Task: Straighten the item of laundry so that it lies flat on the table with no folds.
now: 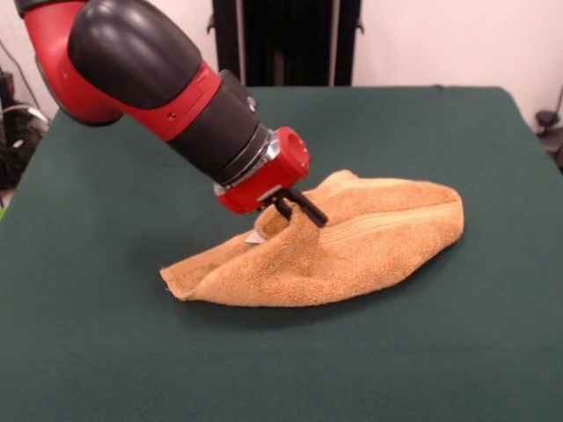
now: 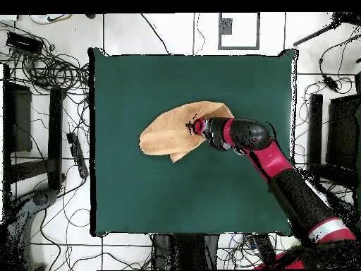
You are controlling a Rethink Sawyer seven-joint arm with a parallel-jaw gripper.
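- Right now the towel (image 1: 352,251) lies bunched and folded near the middle of the green table (image 1: 106,352).
- The claw (image 1: 295,208) pinches a raised fold of the towel.
- A small white tag (image 1: 256,236) peeks out beside it.
- The arm (image 2: 282,169) hides part of the towel from above.

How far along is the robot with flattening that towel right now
Not far. Done: nothing yet; the towel lies folded over itself on the green table, with a ridge raised at its middle. In hand: the gripper is down at that ridge and appears to pinch the cloth beside the white tag. Left: opening the fold and spreading every edge flat.
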